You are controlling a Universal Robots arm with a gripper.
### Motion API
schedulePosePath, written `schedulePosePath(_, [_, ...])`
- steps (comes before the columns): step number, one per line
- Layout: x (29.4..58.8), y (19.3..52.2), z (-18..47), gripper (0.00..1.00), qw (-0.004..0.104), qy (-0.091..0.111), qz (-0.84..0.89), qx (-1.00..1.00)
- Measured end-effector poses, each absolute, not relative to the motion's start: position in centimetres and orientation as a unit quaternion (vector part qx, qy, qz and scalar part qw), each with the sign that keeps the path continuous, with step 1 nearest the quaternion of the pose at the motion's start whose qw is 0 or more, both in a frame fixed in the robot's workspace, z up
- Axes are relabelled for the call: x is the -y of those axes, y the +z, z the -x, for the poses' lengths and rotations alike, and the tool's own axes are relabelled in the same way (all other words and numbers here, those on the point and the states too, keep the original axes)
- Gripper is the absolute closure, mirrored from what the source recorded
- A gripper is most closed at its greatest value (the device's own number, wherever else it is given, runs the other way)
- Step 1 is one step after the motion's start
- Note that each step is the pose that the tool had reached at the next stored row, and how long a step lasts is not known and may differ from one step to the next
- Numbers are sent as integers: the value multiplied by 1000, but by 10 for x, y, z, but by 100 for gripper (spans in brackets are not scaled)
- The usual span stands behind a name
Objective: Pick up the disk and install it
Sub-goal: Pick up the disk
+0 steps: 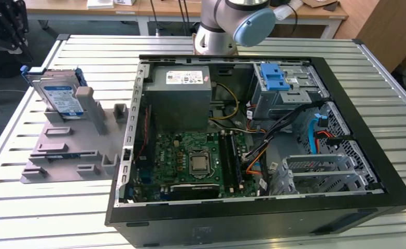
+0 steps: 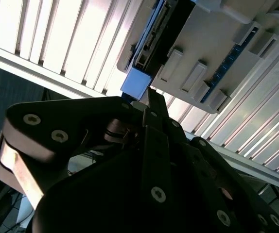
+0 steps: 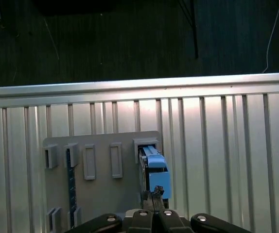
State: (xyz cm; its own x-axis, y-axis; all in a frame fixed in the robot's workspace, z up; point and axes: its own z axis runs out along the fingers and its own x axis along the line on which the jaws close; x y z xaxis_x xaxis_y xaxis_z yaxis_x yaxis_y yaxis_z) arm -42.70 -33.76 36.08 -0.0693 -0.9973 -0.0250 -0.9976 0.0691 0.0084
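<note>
Upper left in the exterior view, the disk [image 1: 59,96] stands on edge in the fixture plate [image 1: 64,151] — rail up, likely for grasping — while the gripper [image 3: 154,194], closed and empty, hangs near it.

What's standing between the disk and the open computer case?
In the exterior view, upright posts of the grey fixture plate stand between the disk and the computer case.

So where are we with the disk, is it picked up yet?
Done: nothing visible yet. The disk stands upright in the grey fixture plate, outside the computer case. In hand: the gripper is shut and empty, pointed at the disk in the first wrist view. Left: pickup and install.
</note>
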Motion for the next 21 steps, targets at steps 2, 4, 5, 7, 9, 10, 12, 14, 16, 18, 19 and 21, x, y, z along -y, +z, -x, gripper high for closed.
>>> schedulePosePath(2, [338,361,427,89,6,12,682,-731])
schedulePosePath(4, [338,361,427,77,6,12,682,-731])
schedulePosePath(5, [338,361,427,77,6,12,682,-731])
schedulePosePath(7, [338,361,427,65,6,12,682,-731])
schedulePosePath(9, [338,360,427,59,6,12,682,-731])
schedulePosePath(10, [338,359,427,59,6,12,682,-731])
schedulePosePath(12, [336,357,427,47,6,12,682,-731])
schedulePosePath(14, [334,353,427,41,6,12,682,-731])
schedulePosePath(16, [334,349,427,41,6,12,682,-731])
schedulePosePath(18, [333,346,427,41,6,12,682,-731])
schedulePosePath(19, [333,344,427,41,6,12,682,-731])
schedulePosePath(21, [333,340,427,41,6,12,682,-731])
